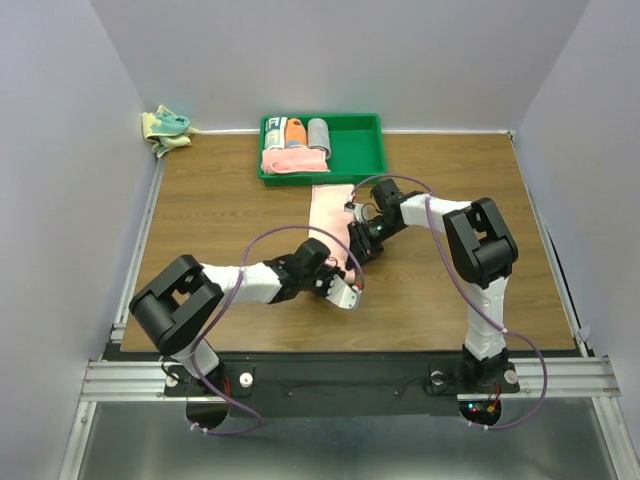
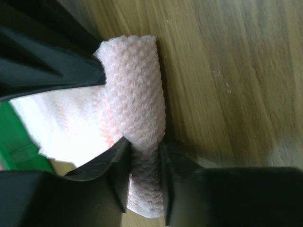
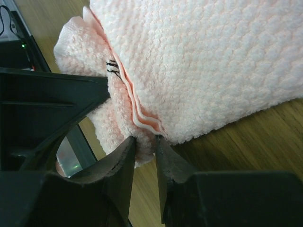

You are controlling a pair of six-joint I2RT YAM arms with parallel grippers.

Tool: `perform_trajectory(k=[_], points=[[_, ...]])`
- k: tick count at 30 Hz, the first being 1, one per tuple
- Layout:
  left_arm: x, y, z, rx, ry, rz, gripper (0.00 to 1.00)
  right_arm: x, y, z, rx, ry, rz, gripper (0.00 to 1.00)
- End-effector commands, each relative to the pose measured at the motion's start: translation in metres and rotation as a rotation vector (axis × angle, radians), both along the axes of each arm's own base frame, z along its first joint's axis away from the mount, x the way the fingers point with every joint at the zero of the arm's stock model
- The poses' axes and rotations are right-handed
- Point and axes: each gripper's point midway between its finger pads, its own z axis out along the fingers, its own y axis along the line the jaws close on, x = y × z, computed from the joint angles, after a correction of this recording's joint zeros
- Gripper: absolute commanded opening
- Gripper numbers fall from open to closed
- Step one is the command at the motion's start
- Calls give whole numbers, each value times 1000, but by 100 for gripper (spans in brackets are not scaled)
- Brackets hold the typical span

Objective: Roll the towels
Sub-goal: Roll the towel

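— Where's the pink towel (image 1: pixel 330 203)?
— Middle of the tabletop (image 1: pixel 215 205), just near of the green tray (image 1: pixel 372 150), with its near end curled into a roll.
— And the claws?
— The left claw (image 2: pixel 144 153) is clenched on the roll. The right claw (image 3: pixel 144 144) pinches the towel's layered edge. The yellow-and-green towel (image 1: pixel 165 128) lies crumpled in the far left corner.

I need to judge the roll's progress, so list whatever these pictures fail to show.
Top view: near end of the pink towel, hidden under both arms' jaws.
Left wrist: its flat part, washed out by glare; the green tray, cut off at the left edge.
Right wrist: the dark mark, half tucked in a fold.
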Motion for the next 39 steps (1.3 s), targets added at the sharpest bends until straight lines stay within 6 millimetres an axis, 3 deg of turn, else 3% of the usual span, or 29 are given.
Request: perform_trajectory(k=[1, 5, 6, 7, 8, 9, 11, 15, 17, 18, 19, 20, 21, 23, 24, 26, 27, 29, 31, 32, 33, 34, 36, 39], points=[[-10, -3, -7, 28, 195, 10, 29, 4, -28, -48, -211, -103, 32, 31], [-27, -14, 6, -2, 427, -2, 19, 8, -29, -24, -180, -159, 27, 36], [-39, -9, 3, 29, 493, 1, 18, 16, -30, -8, -160, -197, 9, 38], [-44, -9, 3, 33, 533, 3, 17, 20, -33, -1, -149, -214, -3, 43], [-53, -12, 5, 21, 597, 3, 16, 24, -36, 10, -130, -227, -22, 58], [-55, -14, 6, 19, 632, 11, 16, 30, -39, 20, -112, -242, -43, 63], [-69, -13, 4, 30, 738, 34, 15, 47, -56, 48, -76, -294, -114, 75], [-82, -12, 2, 35, 855, 62, 14, 71, -92, 97, -48, -411, -233, 82], [-85, -10, 0, 40, 900, 92, 14, 75, -113, 111, -60, -467, -275, 84], [-86, -12, -3, 44, 929, 101, 14, 77, -120, 134, -58, -557, -291, 86], [-87, -9, -4, 53, 964, 127, 14, 72, -127, 137, -63, -583, -301, 87], [-87, -10, -5, 51, 989, 133, 14, 69, -129, 149, -59, -640, -295, 100], [-86, -11, -10, 64, 1014, 149, 14, 65, -133, 175, -55, -764, -277, 100], [-84, -13, -11, 55, 1061, 185, 14, 52, -138, 188, -58, -846, -270, 100], [-82, -15, -14, 59, 1084, 200, 14, 42, -140, 213, -48, -935, -268, 100], [-80, -18, -15, 57, 1119, 230, 14, 31, -143, 229, -37, -989, -277, 100], [-79, -19, -18, 66, 1152, 252, 14, 20, -147, 249, -35, -1049, -306, 100], [-78, -18, -23, 78, 1187, 277, 15, 8, -151, 261, -40, -1098, -307, 100], [-77, -15, -31, 108, 1230, 306, 15, -22, -145, 267, -23, -1131, -133, 100], [-76, -14, -34, 117, 1241, 316, 15, -44, -140, 254, 4, -1047, -58, 100], [-73, -14, -40, 130, 1252, 327, 15, -46, -138, 261, 8, -1047, -25, 100], [-72, -10, -42, 143, 1266, 343, 16, -44, -132, 241, 0, -941, 10, 100], [-68, -7, -48, 152, 1289, 359, 17, -56, -130, 215, -53, -818, 103, 100], [-64, 1, -53, 181, 1320, 382, 17, -58, -109, 197, -91, -835, 195, 100]])
